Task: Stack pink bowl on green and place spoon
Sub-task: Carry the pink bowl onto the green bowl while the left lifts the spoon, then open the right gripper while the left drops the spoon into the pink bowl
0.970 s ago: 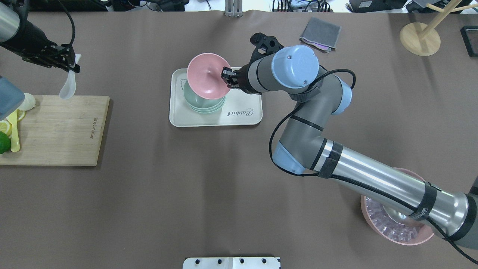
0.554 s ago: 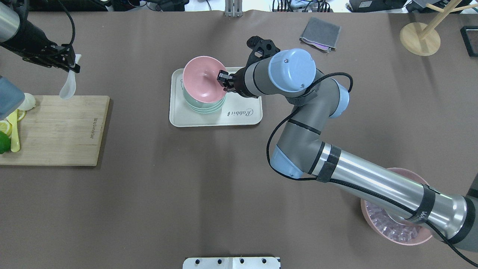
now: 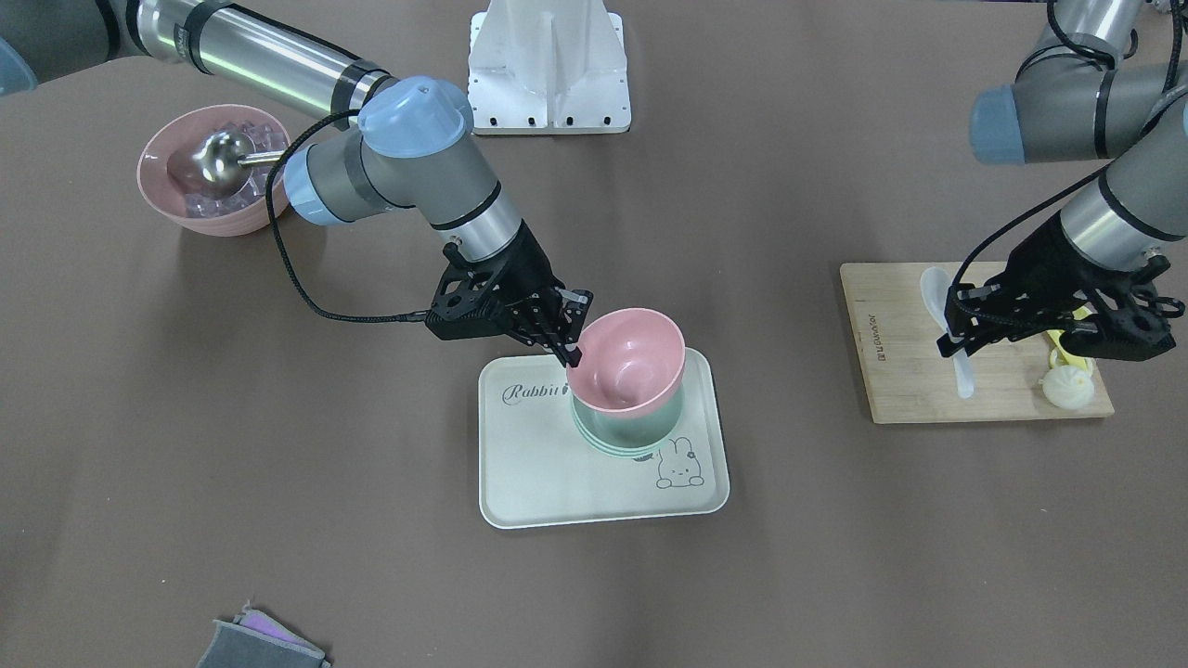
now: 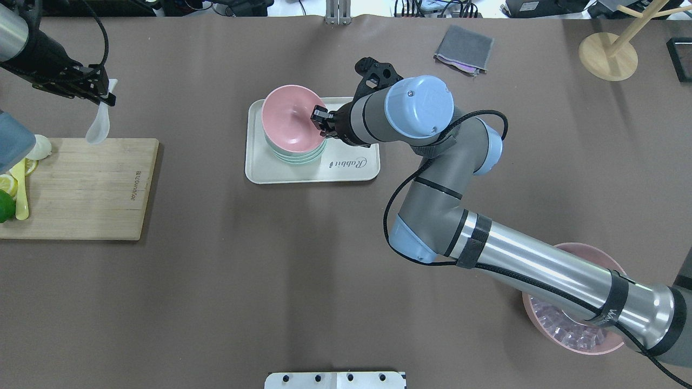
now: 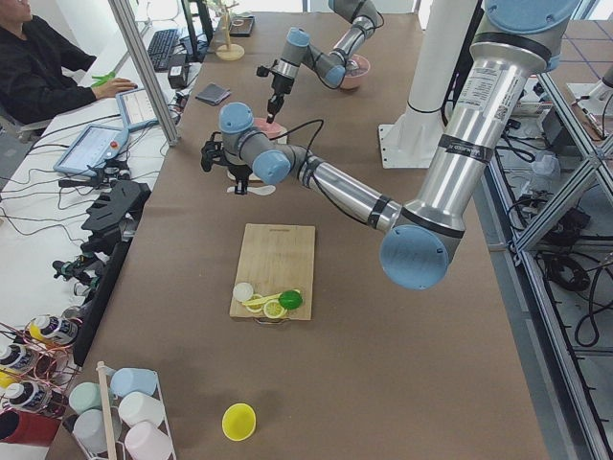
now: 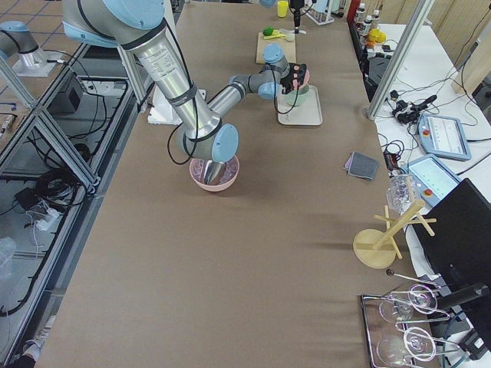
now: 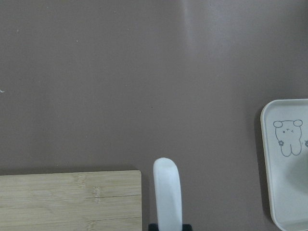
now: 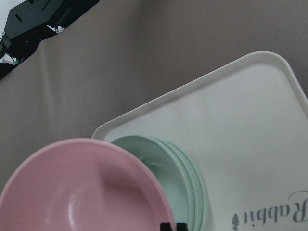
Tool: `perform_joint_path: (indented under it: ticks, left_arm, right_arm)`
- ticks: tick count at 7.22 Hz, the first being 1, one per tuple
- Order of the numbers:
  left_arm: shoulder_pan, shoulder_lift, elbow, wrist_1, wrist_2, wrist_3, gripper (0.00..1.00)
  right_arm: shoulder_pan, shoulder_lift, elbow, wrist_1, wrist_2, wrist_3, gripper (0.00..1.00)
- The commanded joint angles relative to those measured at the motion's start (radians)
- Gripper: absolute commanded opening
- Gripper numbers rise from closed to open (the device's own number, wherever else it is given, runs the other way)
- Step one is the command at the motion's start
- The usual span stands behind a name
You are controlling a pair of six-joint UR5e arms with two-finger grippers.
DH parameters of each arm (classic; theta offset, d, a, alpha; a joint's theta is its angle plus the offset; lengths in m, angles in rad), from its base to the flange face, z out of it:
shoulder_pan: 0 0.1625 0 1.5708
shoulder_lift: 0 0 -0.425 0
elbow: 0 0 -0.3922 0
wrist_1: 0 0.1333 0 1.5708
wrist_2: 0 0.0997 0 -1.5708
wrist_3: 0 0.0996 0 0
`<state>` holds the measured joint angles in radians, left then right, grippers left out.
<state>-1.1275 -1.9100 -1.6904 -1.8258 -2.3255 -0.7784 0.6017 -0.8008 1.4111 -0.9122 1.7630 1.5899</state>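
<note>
Silver-grey arms, pale blue joint caps, black cables, black straps

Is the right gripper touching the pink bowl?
Touching. The front-facing view shows the right gripper pinching the rim of the pink bowl.

The right end effector, on a forward-stretched, bent arm, pinches the pink bowl at its rim. The left end effector hangs raised, clamped on the spoon.

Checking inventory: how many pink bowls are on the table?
2. One pink bowl, gripped by the right gripper, at the green bowls on the tray; an ice-filled pink bowl under the right arm.
</note>
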Motion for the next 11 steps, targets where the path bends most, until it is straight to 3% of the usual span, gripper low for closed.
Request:
perform_joint_path:
  ticks: [1,3,5,7,8,10,11]
  left_arm:
    - [0.000,0.000,0.001,-0.001,0.000,0.001,0.00]
    - [0.000,0.000,0.000,-0.003,0.000,-0.002,0.00]
    - [0.011,-0.055,-0.003,-0.012,-0.002,-0.126,0.00]
    - [0.099,-0.157,0.006,-0.077,0.006,-0.328,0.00]
    - [0.148,-0.217,0.056,-0.160,0.018,-0.435,0.00]
    - [0.280,-0.353,0.237,-0.371,0.255,-0.609,0.00]
    - [0.320,-0.421,0.321,-0.409,0.335,-0.642,0.00]
  right_arm:
    - [0.000,-0.001,-0.004,-0.002,-0.005,-0.010,0.99]
    - [0.000,-0.006,-0.006,-0.002,-0.010,-0.010,1.00]
    - [0.023,-0.006,0.014,-0.005,0.006,-0.007,1.00]
    - [0.088,-0.018,0.032,-0.025,0.132,-0.030,1.00]
    - [0.125,-0.053,0.086,-0.084,0.195,-0.107,1.00]
    - [0.209,-0.147,0.158,-0.134,0.316,-0.249,1.00]
    - [0.240,-0.178,0.161,-0.132,0.352,-0.296,1.00]
